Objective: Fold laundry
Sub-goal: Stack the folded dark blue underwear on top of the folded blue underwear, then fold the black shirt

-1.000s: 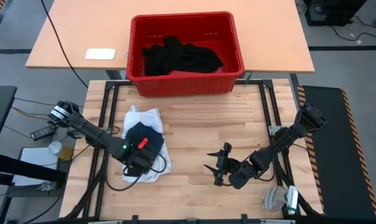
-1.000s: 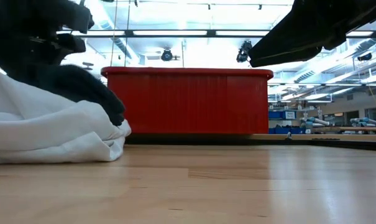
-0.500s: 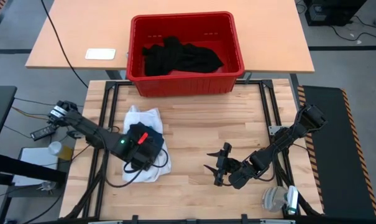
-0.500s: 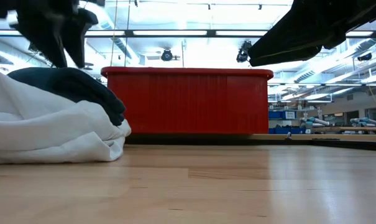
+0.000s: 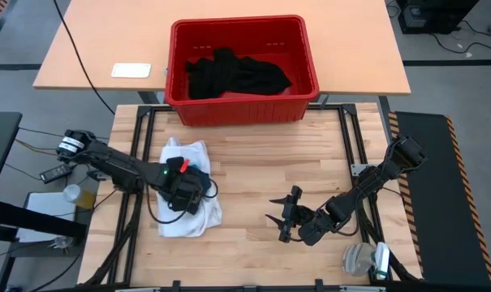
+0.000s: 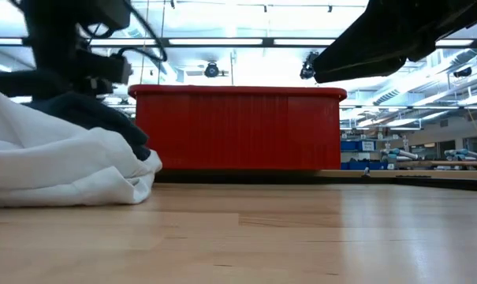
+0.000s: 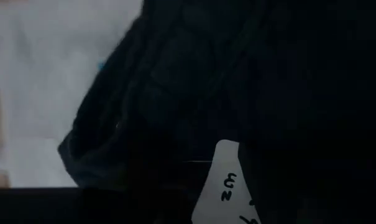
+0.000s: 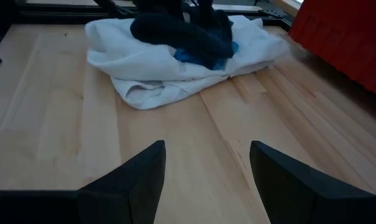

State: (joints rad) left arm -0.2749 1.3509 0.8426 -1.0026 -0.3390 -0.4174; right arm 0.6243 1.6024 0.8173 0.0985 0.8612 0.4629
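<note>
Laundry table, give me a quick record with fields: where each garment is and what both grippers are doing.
white shirt: on the wooden table, left side
black garment: on top of the shirt
blue piece: peeking out between the two
black pile: inside the red crate
left gripper: over the black garment; grip unclear
right gripper: open, empty, above bare table

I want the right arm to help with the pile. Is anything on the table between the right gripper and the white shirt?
Nothing visible. Bare wood lies between the open right gripper and the white shirt. The left gripper sits over the black garment on top of it.
</note>
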